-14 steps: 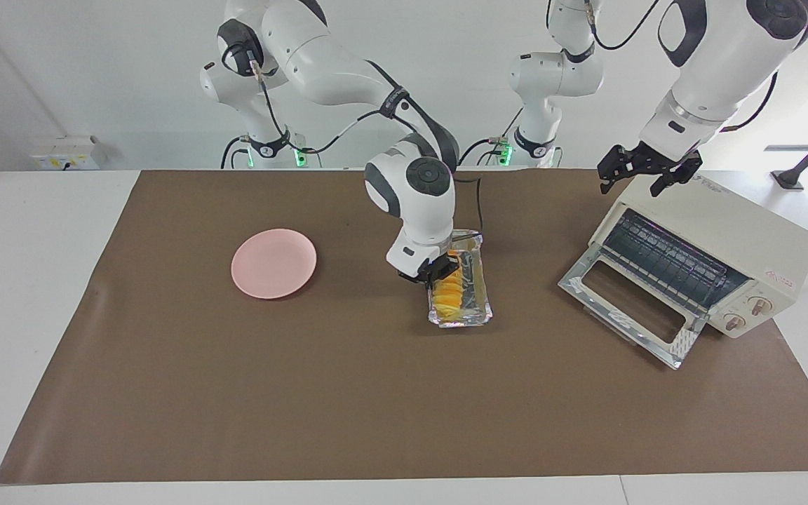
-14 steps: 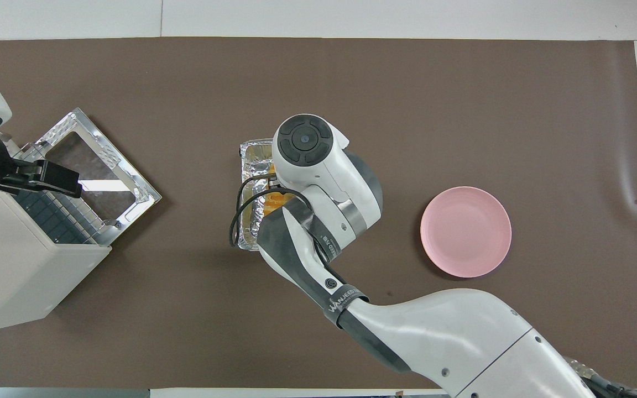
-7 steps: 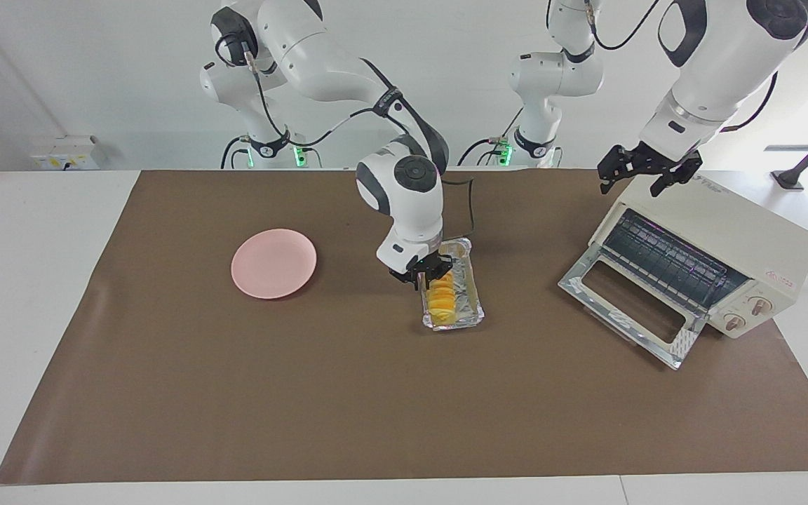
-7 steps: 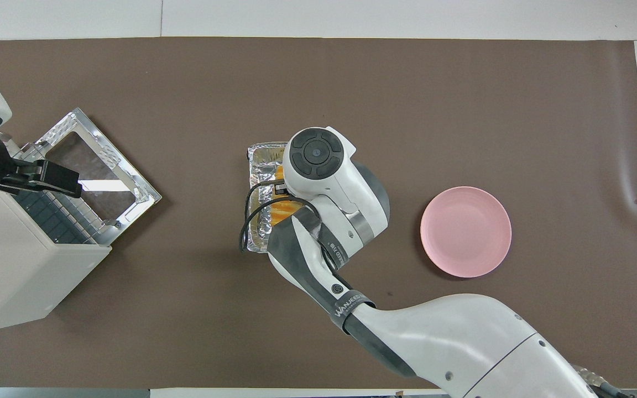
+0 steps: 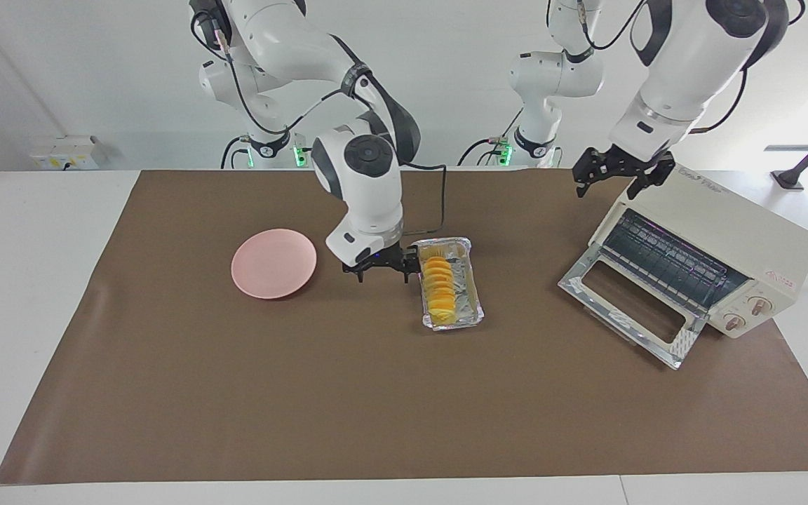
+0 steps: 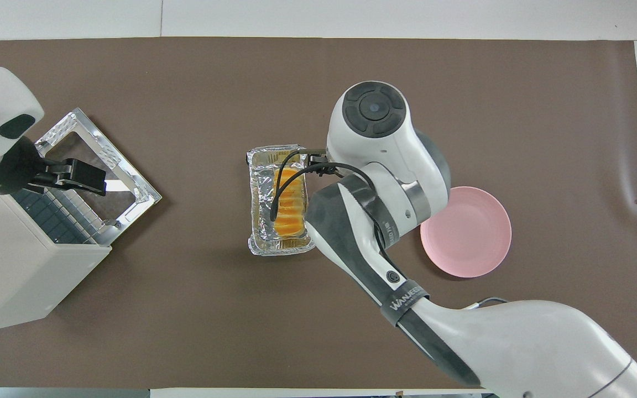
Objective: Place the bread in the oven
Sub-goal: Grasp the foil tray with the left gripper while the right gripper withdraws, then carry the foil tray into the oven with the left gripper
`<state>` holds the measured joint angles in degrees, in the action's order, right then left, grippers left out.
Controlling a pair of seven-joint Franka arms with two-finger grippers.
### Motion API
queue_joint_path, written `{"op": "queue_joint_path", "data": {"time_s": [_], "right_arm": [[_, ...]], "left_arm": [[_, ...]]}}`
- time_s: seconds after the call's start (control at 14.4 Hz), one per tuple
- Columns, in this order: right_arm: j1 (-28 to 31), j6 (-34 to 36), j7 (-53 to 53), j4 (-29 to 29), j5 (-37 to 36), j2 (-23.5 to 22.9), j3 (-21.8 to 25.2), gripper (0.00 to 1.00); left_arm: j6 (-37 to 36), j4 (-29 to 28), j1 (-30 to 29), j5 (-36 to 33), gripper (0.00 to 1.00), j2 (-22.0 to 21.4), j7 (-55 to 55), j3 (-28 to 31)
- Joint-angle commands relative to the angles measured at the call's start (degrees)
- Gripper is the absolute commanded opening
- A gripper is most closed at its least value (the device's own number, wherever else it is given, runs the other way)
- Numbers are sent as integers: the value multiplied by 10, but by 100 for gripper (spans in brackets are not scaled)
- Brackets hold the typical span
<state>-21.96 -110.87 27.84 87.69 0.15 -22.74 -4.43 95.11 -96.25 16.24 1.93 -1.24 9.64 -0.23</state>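
Bread (image 5: 436, 291), one ridged yellow-orange loaf, is seen lying lengthwise in a single crinkled foil tray (image 5: 473, 300) near the middle of the brown-covered worktop (image 5: 236, 393). The right hand (image 5: 383, 270) is held well above the worktop just beside the tray, between it and the pink plate (image 5: 273, 263), with its fingers (image 5: 360, 272) spread wide and nothing gripped; its fingertips are well above the tray's rim, not touching it. In the overhead view the loaf (image 6: 289, 204) is partly crossed by the arm's black cable, and the tray's edge is shown overlapped by the right hand (image 6: 318, 163).

One cream-white oven (image 5: 719, 259) is set at the left arm's end of the worktop, its glass door (image 5: 625, 308) dropped fully open and its wire rack exposed. The left hand (image 5: 613, 172) is poised in the air over the oven's top corner nearest the robots, fingers parted and empty. From overhead, that hand (image 6: 75, 176) is seen over the oven's (image 6: 14, 276) open mouth and door (image 6: 97, 171).

Counted on the worktop are one loaf, one foil tray, one plate (image 6: 465, 231) and one oven, with two knobs (image 5: 746, 313) showing on the oven's front panel. The bread is well apart from the oven.
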Motion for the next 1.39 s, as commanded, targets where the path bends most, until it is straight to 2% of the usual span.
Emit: {"op": "queue_joint_path", "data": {"time_s": [0.0,0.21,0.35,0.76,0.83,0.9,1.11,1.32], "right_arm": [[52,27,-103,13,1,32,-5,100],[104,46,-168,13,-1,59,-4,100],[131,61,-182,13,-1,79,-4,100],[204,153,-277,13,-1,160,-4,100],[212,166,-290,13,-1,172,-4,100],[217,176,-300,13,-1,183,-4,100],[223,206,-302,11,-1,199,-3,100],[227,253,-303,13,-2,223,-4,100]], "left_arm": [[88,-39,94,2,100,18,112,4],[178,-37,182,4,100,116,200,4],[241,-34,198,14,100,163,211,4],[300,-28,252,27,98,237,294,6],[301,-30,252,27,75,237,317,5],[301,-32,252,27,64,238,321,5],[303,-36,252,27,46,252,319,4],[307,-49,248,27,41,253,317,5]]}}
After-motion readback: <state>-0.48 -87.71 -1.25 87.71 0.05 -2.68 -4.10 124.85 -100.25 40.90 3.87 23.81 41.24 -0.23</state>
